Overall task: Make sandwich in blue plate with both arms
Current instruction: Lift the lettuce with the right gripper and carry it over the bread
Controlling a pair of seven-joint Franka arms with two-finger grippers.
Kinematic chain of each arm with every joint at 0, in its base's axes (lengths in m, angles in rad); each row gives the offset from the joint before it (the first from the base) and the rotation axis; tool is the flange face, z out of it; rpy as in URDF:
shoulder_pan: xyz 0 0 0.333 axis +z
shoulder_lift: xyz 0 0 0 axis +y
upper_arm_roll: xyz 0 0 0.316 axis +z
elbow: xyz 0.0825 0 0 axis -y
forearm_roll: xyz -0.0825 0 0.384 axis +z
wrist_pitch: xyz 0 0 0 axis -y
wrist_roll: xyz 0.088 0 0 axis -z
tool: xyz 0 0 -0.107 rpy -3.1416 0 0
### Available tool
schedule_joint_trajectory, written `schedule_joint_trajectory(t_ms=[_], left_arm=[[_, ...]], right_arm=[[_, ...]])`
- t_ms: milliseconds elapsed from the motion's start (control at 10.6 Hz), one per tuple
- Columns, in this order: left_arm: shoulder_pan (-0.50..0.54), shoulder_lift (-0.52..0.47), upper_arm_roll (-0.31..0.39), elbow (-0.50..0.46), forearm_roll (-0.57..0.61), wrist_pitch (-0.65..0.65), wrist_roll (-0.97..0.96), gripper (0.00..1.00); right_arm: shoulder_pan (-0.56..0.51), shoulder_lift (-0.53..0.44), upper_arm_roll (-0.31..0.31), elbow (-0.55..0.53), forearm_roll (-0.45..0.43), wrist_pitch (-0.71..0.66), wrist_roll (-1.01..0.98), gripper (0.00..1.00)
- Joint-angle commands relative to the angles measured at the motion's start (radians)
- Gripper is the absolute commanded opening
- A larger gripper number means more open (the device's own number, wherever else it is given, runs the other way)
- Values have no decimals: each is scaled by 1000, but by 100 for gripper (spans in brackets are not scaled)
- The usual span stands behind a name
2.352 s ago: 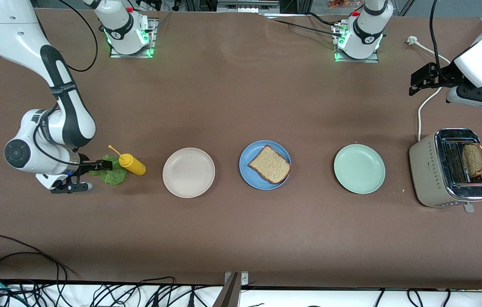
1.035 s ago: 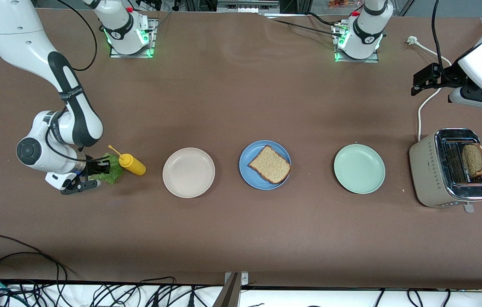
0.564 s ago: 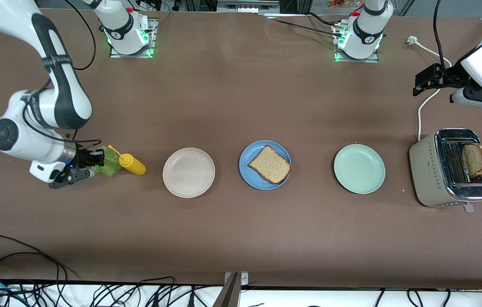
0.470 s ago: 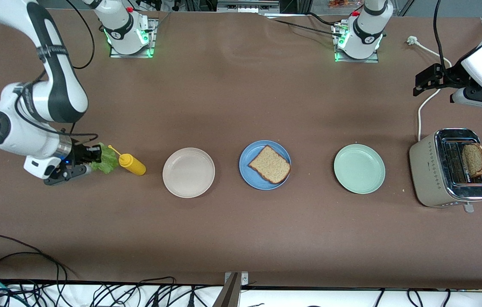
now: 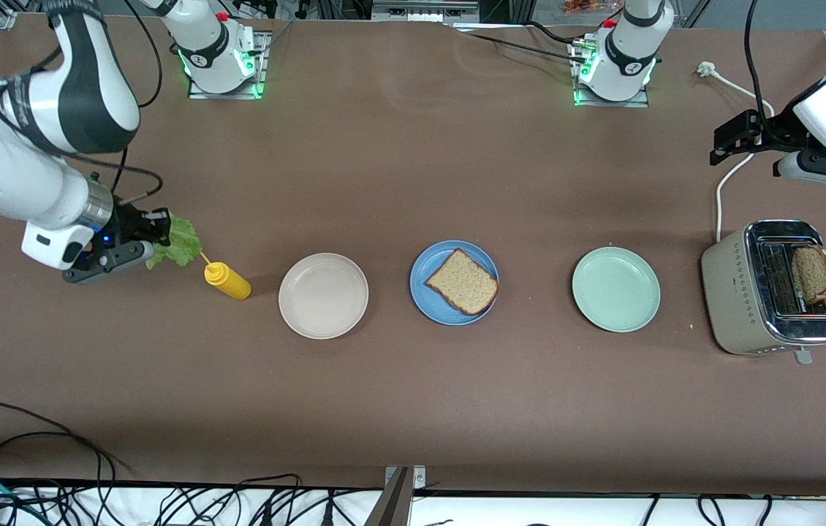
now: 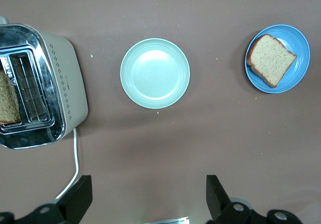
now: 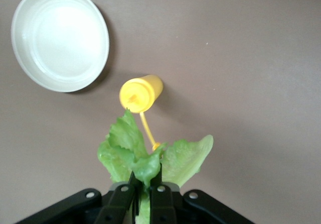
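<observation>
Right wrist view shows it plainly: the right gripper [image 7: 143,196] has its fingers [image 7: 161,200] clamped tight on the stem end of the lettuce leaf [image 7: 150,156], and the green ruffles fan out above them. That leaf hangs up in the air over the yellow squeeze bottle [image 7: 140,93], whose thin nozzle pokes toward it; whether leaf and nozzle touch is hard to say from here. Beside the bottle sits the beige-white plate [image 7: 60,38].

From the front, the right gripper [image 5: 142,237] is over the table [image 5: 384,409] at the right arm's end, lettuce dangling from it just above the bottle. Along the row come the beige-white plate, then the blue plate [image 5: 427,299] with one bread slice [image 5: 462,282] lying flat on it, then the mint-green plate [image 5: 615,289], then the toaster [image 5: 738,288] with a second bread slice [image 5: 813,274] standing up out of its slot.

Over at the left arm's end, the left gripper [image 5: 731,139] waits in the air above the white power cord [image 5: 731,172], fingers [image 6: 215,194] spread wide, holding nothing.
</observation>
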Motion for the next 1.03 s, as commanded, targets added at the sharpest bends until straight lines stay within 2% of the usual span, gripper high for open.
schedule_joint_trajectory(t_ms=[0,282,564,941], left_arm=[[6,13,0,31,-21,-23,1,100],[3,13,-3,31,-7,-23,1,100],[3,11,-5,31,-7,-24,3,100],[3,11,-5,32,-9,-23,1,100]], right_arm=[[19,-56,-3,-15,116,-48,16,0],[144,2,-9,16,130,-23,216,0],[255,107,-6,137,126,-22,443,0],[456,258,-5,316,96,-6,832,0]])
